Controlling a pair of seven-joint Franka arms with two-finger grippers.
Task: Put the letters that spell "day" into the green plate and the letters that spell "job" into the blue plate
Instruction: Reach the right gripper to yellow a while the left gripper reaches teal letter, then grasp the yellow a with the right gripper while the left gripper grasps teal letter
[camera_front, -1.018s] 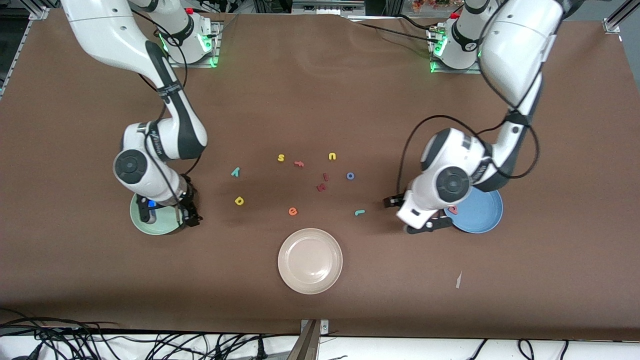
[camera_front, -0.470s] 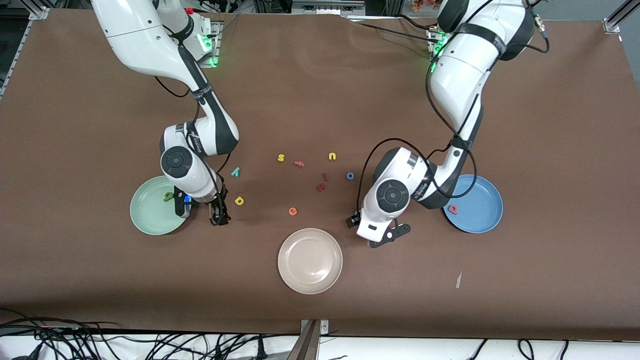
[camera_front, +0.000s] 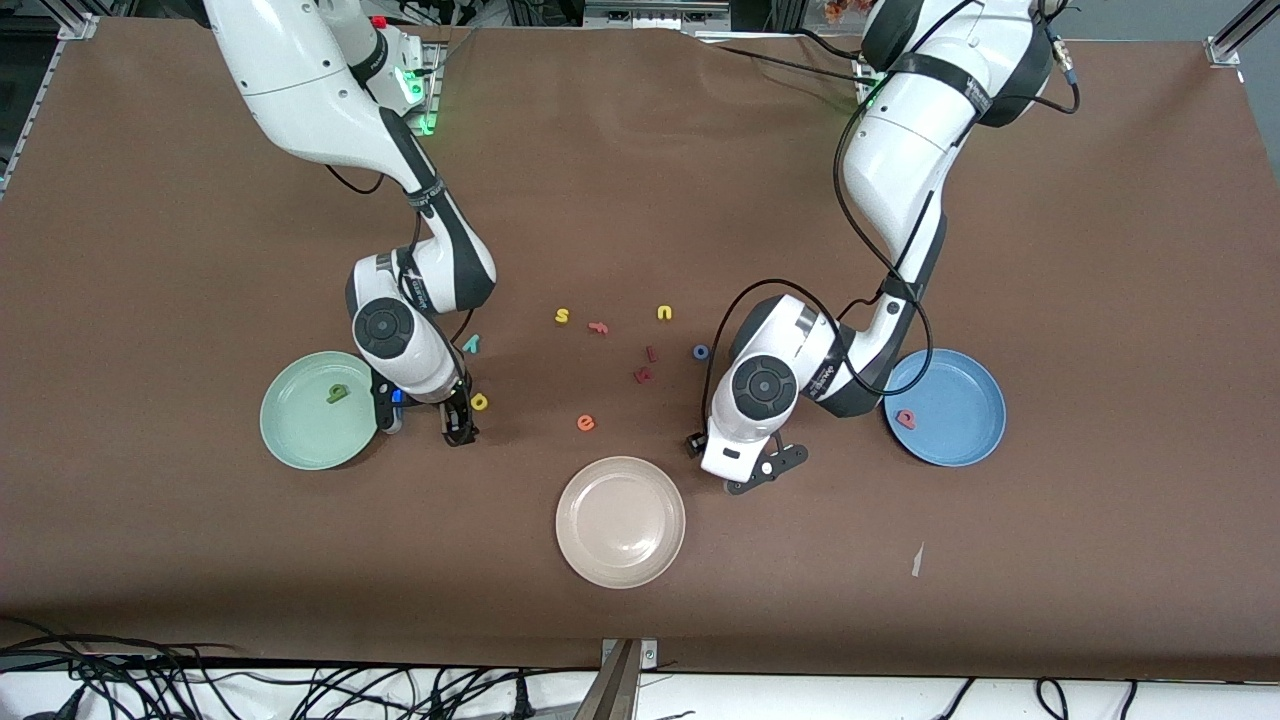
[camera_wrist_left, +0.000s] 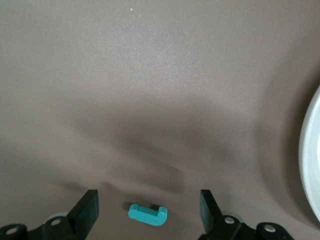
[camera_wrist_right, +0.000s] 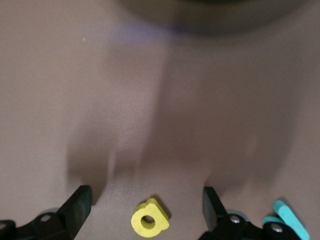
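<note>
"a" (camera_front: 337, 393) in green plate (camera_front: 290, 440), "b" (camera_front: 905, 419) in blue plate (camera_front: 965, 440). Left pincer (camera_wrist_left: 148, 212) spread around "j" (camera_wrist_left: 147, 214); right pincer (camera_wrist_right: 147, 212) spread around "d" (camera_wrist_right: 149, 220). "y" (camera_front: 471, 343), "o" (camera_front: 700, 352) still on bench.

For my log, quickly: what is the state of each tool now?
Left tool: open, empty, over the teal j.
Right tool: open, empty, over the yellow d.

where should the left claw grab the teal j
Across its straight stem, coming straight down from above. The teal j lies flat on the brown table, stem running crosswise between the fingers of the open left claw, which hangs right over it. Closing on the stem's two long edges looks likely to hold better than catching the hooked end, which could slip or twist. Nothing crowds it.
</note>
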